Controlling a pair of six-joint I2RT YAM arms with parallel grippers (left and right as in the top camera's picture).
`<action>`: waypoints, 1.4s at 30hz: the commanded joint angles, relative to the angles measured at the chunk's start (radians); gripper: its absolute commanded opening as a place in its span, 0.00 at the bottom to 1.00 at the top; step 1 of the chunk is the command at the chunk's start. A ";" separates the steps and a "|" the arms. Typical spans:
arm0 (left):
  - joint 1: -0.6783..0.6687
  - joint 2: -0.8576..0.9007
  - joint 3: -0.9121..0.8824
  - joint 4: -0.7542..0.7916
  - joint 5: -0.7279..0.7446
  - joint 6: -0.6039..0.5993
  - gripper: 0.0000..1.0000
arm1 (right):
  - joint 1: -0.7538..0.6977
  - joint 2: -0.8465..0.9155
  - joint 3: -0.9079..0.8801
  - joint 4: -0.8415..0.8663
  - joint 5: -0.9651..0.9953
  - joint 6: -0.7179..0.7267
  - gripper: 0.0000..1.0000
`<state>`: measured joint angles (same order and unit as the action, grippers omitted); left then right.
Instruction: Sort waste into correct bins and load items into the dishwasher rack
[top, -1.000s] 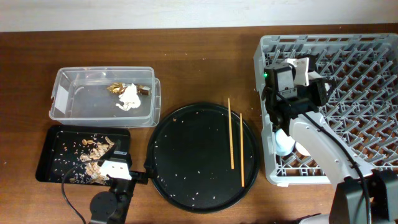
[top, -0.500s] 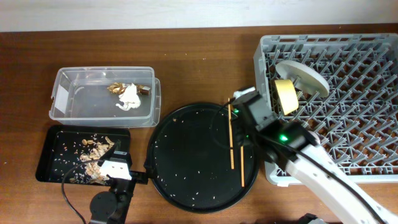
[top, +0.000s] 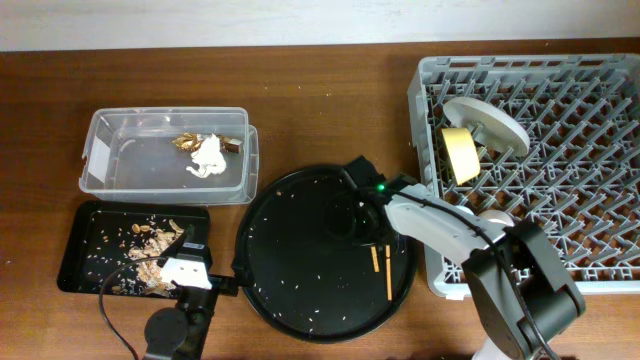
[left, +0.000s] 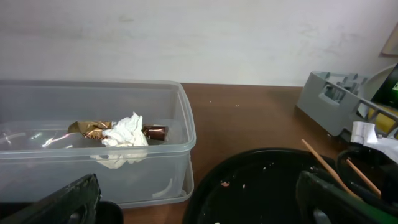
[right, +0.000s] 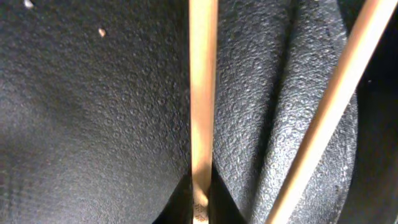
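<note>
While the right gripper (top: 360, 205) sat low on the large round black tray (top: 290, 280), the wrist body hid its fingers from overhead. Right wrist view was very close: two wooden chopsticks (right: 202, 93) against a pebbled black surface. One ran straight up the middle of the view, directly under the gripper. The other slanted just to its right, and the two did not touch. The jaws were shut, but could not tell whether they were pinching the stick. Overhead, only the lower ends of both sticks showed, poking out from under the arm on the side towards its base.

Left gripper (left: 196, 186) had its fingers spread wide, with nothing between them. Ahead of it and slightly left stood the clear plastic tub (left: 186, 124). It held the crumpled white napkin (left: 124, 134) and the gold foil wrapper (left: 87, 129), which touched each other. Overhead, this gripper hung over the right end of the black rectangular tray (top: 75, 255). Brown food scraps (top: 150, 245) lay in that tray just to the gripper's left.

Dishwasher rack (top: 580, 200) stood on the counter (top: 330, 100) to the right of the right gripper, just beside the round tray. Pale grey-green plate (top: 487, 122) was tilted among the pegs at the rack's far left. Yellow bowl (top: 458, 152) lay on its side just beside the plate.
</note>
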<state>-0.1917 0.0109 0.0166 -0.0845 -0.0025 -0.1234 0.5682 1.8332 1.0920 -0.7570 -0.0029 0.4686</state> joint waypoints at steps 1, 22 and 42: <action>-0.004 -0.006 -0.008 0.002 0.010 0.012 0.99 | 0.000 -0.093 0.026 -0.045 -0.022 -0.001 0.04; -0.004 -0.006 -0.008 0.002 0.011 0.012 0.99 | -0.316 -0.205 0.122 0.089 0.358 -0.342 0.27; -0.004 -0.006 -0.008 0.002 0.010 0.012 0.99 | -0.006 -0.187 -0.056 -0.090 0.112 -0.003 0.47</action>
<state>-0.1917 0.0109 0.0166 -0.0845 -0.0025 -0.1234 0.5594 1.5944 1.0775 -0.8696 0.0845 0.4004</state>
